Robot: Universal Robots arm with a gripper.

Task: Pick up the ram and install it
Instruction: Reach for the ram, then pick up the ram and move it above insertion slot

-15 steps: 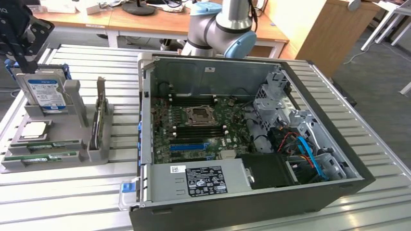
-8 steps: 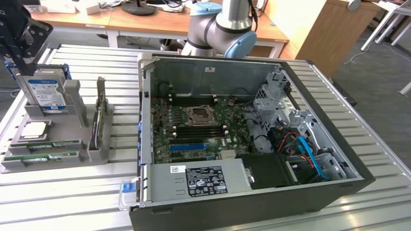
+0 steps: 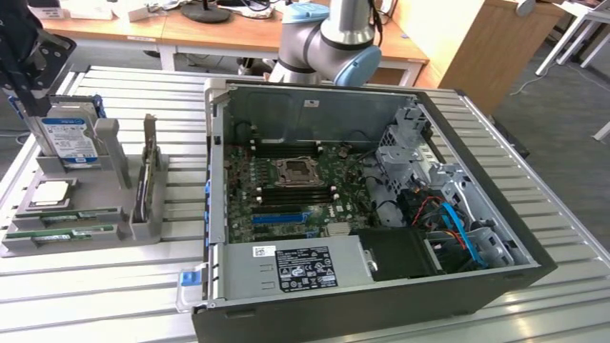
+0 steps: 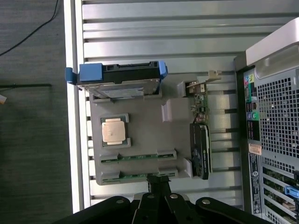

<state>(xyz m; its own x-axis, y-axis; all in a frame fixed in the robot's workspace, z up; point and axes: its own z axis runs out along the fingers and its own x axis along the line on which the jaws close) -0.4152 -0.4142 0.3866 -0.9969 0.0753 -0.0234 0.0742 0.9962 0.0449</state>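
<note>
Green ram x2 in grey tray, closed fingers nr one.

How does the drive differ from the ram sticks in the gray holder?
The drive is a boxy silver block with a blue-white label; the ram sticks are thin green strips. The drive stands upright, tall above the gray holder; the ram sticks lie low in their slots. The drive has blue plastic at its ends; the ram sticks have none. Both sit in that holder, outside the open case.
</note>
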